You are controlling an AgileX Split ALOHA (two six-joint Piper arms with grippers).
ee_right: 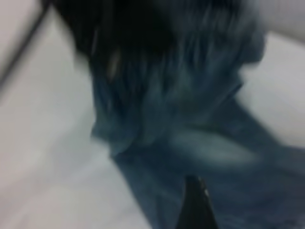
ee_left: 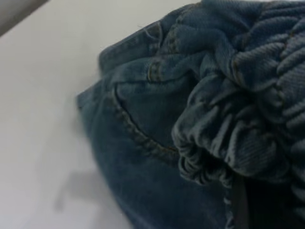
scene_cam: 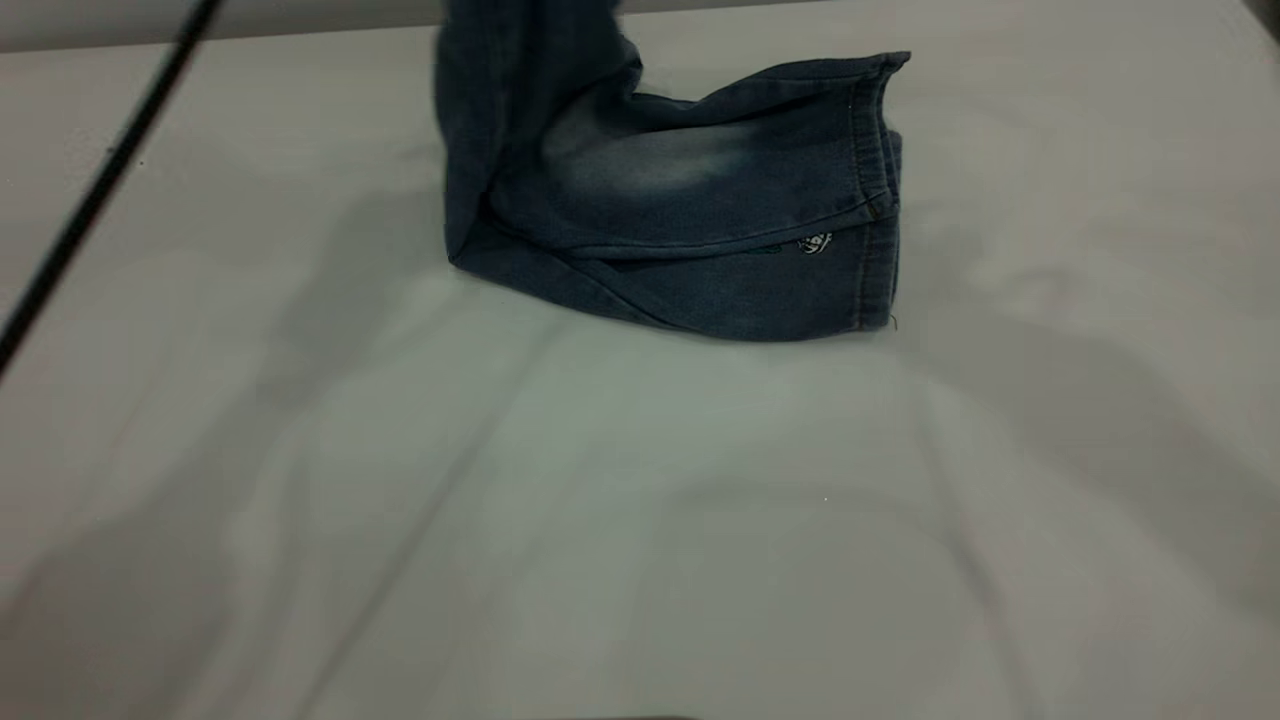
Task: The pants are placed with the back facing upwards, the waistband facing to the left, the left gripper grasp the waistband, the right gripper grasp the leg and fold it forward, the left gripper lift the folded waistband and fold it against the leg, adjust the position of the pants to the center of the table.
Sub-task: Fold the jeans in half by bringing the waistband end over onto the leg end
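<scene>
The pants (scene_cam: 700,200) lie folded in half lengthwise at the far side of the table (scene_cam: 640,520), dark-blue denim with a pale faded patch on the top leg (scene_cam: 660,160). The hems (scene_cam: 875,180) point right and a bit of cartoon print (scene_cam: 815,243) peeks out between the layers. The left end rises steeply out of the exterior view's top edge. In the left wrist view the ruched waistband (ee_left: 238,119) bunches right at my left gripper (ee_left: 238,200), which is shut on it, beside a front pocket (ee_left: 143,119). My right gripper (ee_right: 195,202) hovers over the denim (ee_right: 200,143), touching nothing visible.
A black cable (scene_cam: 95,195) slants across the table's far left corner. White tabletop stretches wide in front of the pants and to both sides. The table's back edge (scene_cam: 300,25) runs just behind the pants.
</scene>
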